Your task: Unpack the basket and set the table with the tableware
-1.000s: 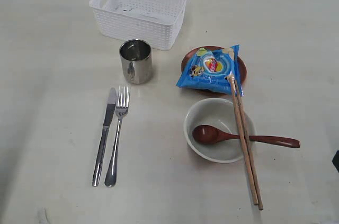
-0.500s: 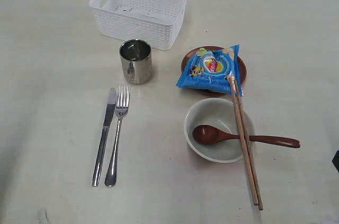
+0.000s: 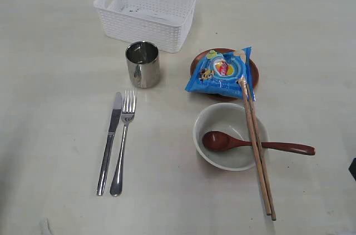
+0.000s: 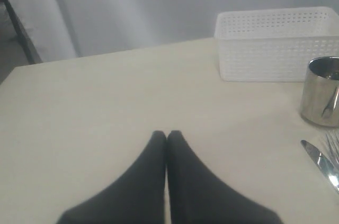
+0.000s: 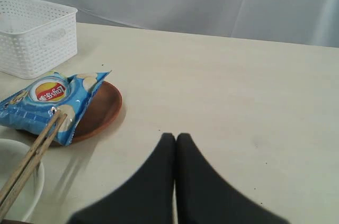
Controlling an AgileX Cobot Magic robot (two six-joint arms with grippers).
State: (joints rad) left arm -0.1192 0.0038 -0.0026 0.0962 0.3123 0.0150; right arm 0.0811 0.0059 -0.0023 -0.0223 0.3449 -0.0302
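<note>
The white lattice basket [image 3: 146, 11] stands at the back of the cream table [image 3: 55, 79]. In front of it stand the steel cup [image 3: 143, 64], then the knife [image 3: 109, 141] and fork [image 3: 123, 143] side by side. A brown plate [image 3: 253, 71] carries a blue snack packet [image 3: 222, 72]. The off-white bowl [image 3: 225, 114] holds a wooden spoon [image 3: 253, 144], with two chopsticks [image 3: 256, 154] laid across its rim. My left gripper [image 4: 167, 134] is shut and holds nothing, off to the cup's side. My right gripper [image 5: 176, 136] is shut with nothing in it, beside the plate [image 5: 98, 108].
A grey curtain backs the table in both wrist views. A dark part of the right arm [image 3: 352, 168] shows at the exterior view's right edge. The basket [image 4: 275, 44] and cup [image 4: 322, 91] appear in the left wrist view.
</note>
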